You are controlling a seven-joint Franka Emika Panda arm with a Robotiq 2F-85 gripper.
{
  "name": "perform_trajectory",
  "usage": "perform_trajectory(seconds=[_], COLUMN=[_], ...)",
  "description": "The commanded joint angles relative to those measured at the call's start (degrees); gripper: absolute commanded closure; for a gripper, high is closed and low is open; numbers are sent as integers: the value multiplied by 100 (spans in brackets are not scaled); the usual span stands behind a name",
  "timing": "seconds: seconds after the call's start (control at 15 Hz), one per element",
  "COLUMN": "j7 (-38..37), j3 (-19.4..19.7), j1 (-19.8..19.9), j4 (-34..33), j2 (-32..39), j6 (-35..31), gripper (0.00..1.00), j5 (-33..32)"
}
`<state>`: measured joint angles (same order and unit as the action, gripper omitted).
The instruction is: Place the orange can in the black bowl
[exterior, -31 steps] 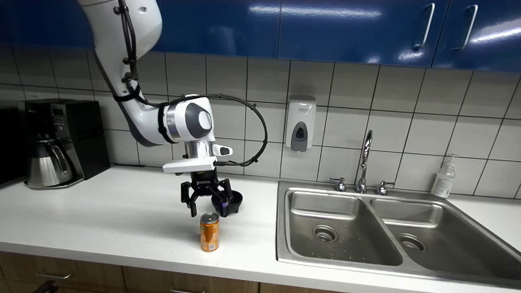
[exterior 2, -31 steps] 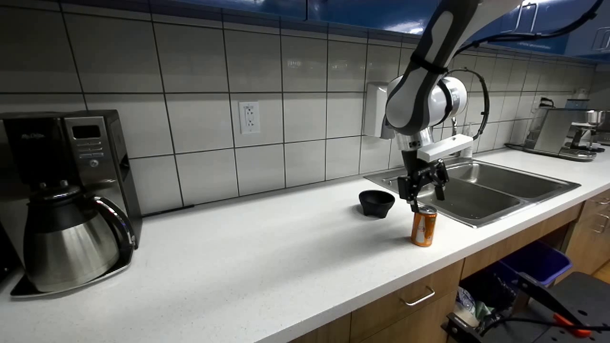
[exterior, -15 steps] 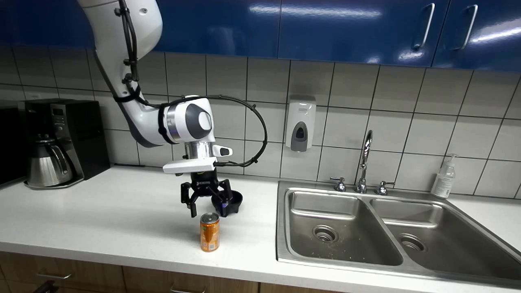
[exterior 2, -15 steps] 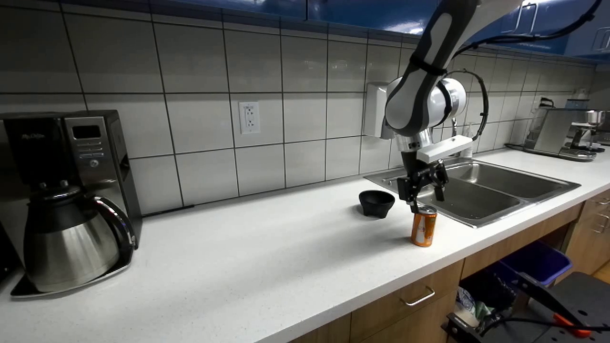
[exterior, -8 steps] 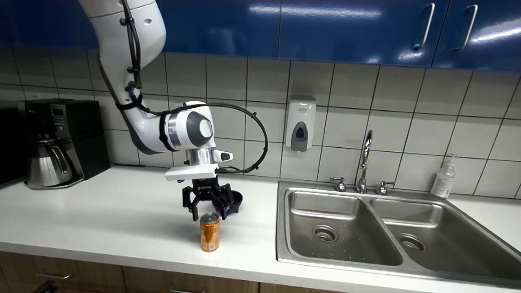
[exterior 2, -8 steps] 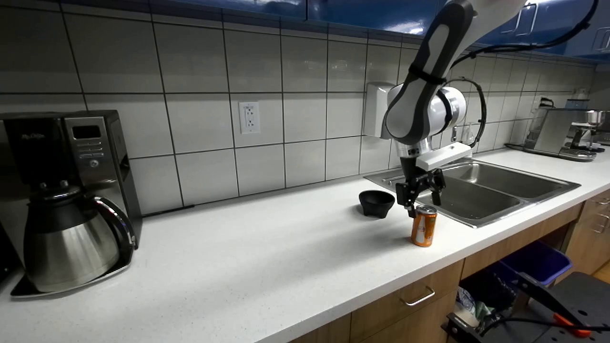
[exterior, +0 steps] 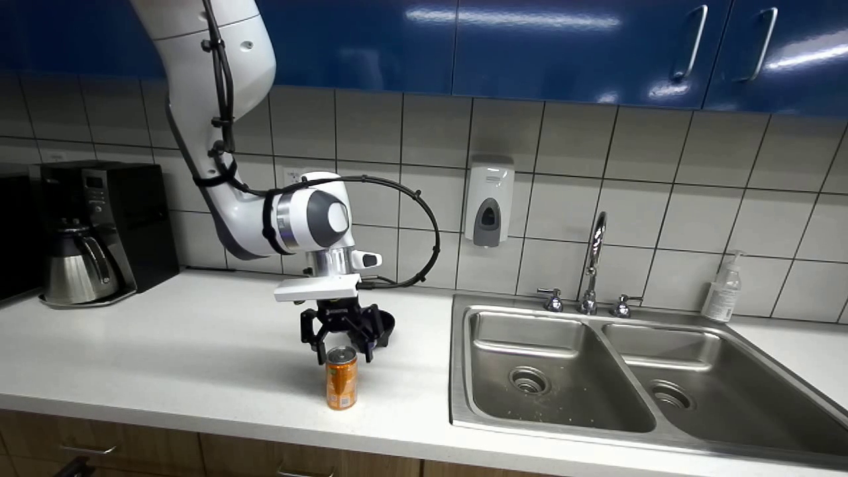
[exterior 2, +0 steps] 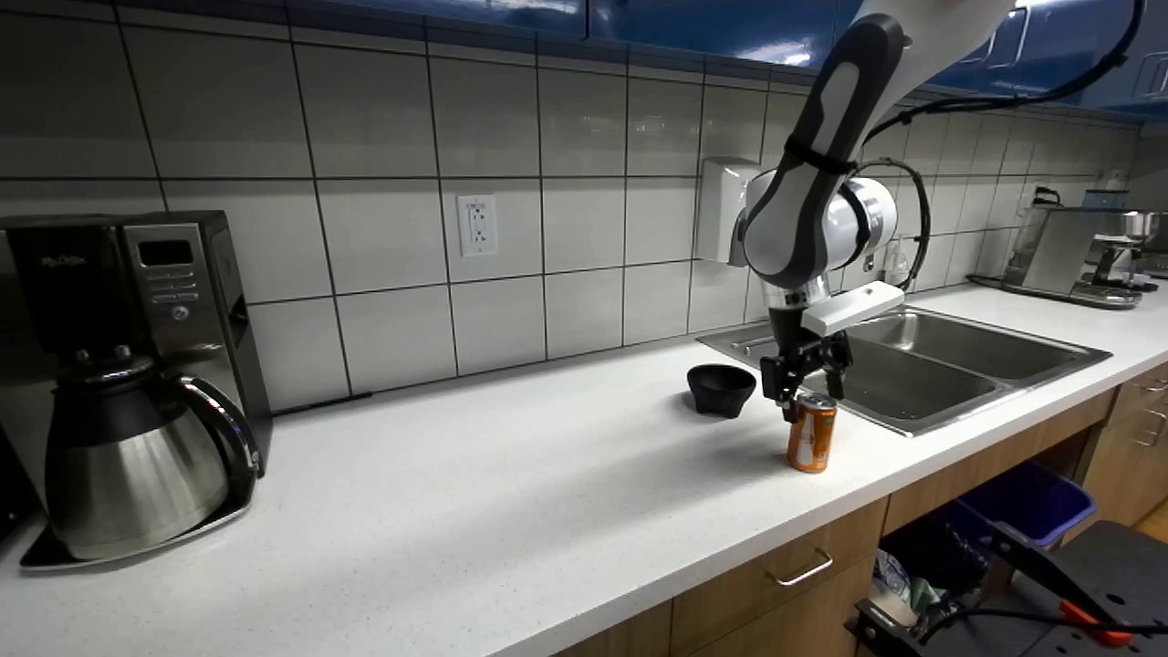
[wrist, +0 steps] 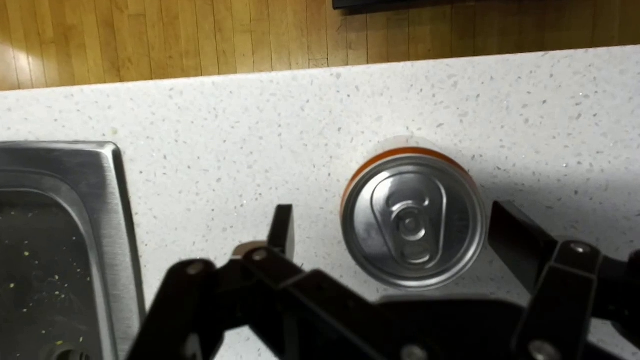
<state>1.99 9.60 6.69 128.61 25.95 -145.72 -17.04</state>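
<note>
The orange can (exterior: pixel 341 385) stands upright on the white counter near its front edge; it also shows in an exterior view (exterior 2: pixel 811 444). The black bowl (exterior: pixel 387 326) sits behind it, partly hidden by my gripper in that view and fully visible in an exterior view (exterior 2: pixel 721 391). It is not seen in the wrist view. My gripper (exterior: pixel 345 358) is open and points down, fingertips about level with the can's top. In the wrist view, the can's silvery lid (wrist: pixel 412 222) lies between the open fingers (wrist: pixel 393 222), closer to the right-hand finger.
A double steel sink (exterior: pixel 464 371) is set in the counter beside the can and bowl. A coffee maker (exterior 2: pixel 173 310) with a steel carafe stands at the far end. A soap dispenser (exterior: pixel 489 202) hangs on the tiled wall. The counter's front edge (wrist: pixel 280 72) lies near the can.
My arm was still at first, then my gripper came down and slightly right in an exterior view, bringing its fingertips to the can's top. The fingers stayed open. The can and bowl have not moved.
</note>
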Motion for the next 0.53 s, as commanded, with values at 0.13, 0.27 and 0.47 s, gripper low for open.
perform_trajectory(seconds=[0.13, 0.27, 0.47], j7=[293, 347, 375], j3=[-21, -34, -29], j1=[44, 43, 43], j4=[107, 150, 209], j2=[-23, -22, -23], j6=[-195, -229, -278], gripper=[0, 0, 0], j5=[26, 29, 29])
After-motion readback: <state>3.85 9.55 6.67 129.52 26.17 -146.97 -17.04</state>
